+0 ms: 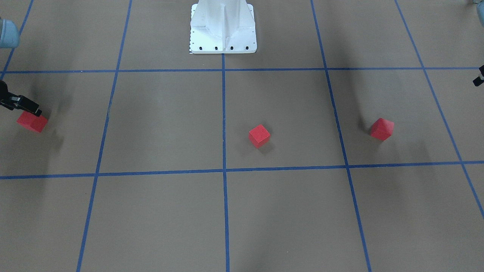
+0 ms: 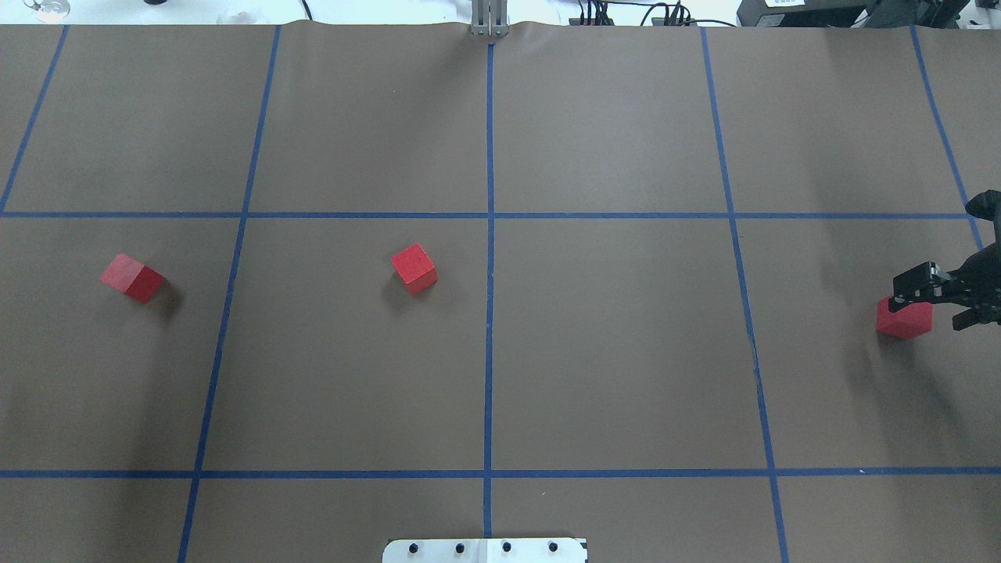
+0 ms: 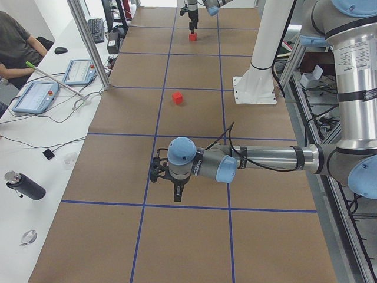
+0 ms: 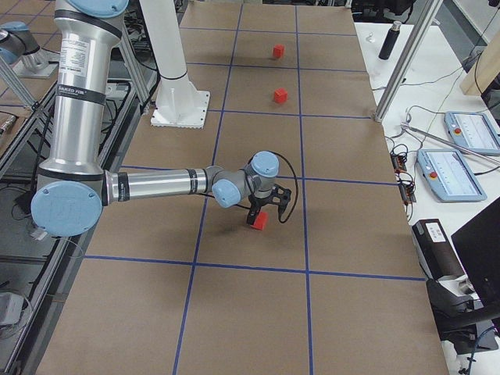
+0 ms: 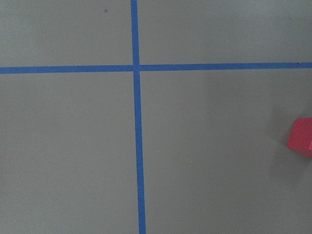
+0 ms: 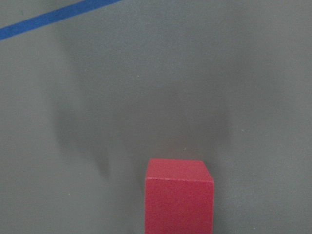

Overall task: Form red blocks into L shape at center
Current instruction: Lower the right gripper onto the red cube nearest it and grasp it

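Three red blocks [image 2: 414, 268] lie scattered, with no L begun at the center [image 2: 489, 344]. One sits just beneath the spread right hand [image 2: 934, 305]; the left hand [image 3: 177, 190] is high over bare table, whether open or not I cannot tell.

Three blocks lie well apart in one row across the table [image 2: 626, 391]. The middle block [image 2: 414, 268] sits just left of the center tape line [image 2: 489, 352]. The left block [image 2: 132, 277] lies far left. The right block [image 2: 904, 318] lies far right, under the right gripper [image 2: 931, 306].
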Available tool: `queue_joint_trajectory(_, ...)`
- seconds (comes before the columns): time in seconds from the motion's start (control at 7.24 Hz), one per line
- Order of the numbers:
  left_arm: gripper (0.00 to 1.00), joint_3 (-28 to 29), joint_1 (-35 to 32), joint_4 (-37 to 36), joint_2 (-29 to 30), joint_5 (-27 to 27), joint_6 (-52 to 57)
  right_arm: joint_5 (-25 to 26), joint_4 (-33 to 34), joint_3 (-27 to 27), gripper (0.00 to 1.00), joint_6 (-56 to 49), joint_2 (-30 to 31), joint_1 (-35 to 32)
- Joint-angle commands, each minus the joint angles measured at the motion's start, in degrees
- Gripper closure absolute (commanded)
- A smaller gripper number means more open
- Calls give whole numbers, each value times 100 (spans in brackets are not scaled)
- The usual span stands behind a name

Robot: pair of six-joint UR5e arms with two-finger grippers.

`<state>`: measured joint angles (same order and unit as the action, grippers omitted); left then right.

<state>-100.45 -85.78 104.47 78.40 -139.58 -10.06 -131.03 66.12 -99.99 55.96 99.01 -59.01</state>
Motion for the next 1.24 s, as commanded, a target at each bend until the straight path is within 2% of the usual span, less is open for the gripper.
queue_joint_trajectory(0.0, 0, 8, 0, 3, 0, 1, -5, 42, -2, 102, 2, 20, -66, 99)
queue_joint_trajectory(0.69, 0, 8, 0, 3, 0, 1, -5, 68, -11, 392, 3, 11, -268, 153)
queue_joint_trajectory(0.97, 0, 8, 0, 3, 0, 1, -5, 69, -11, 454, 9, 11, -268, 153)
queue_joint_trajectory(1.11, 0, 8, 0, 3, 0, 1, -5, 103, -11, 454, 16, 20, -268, 153)
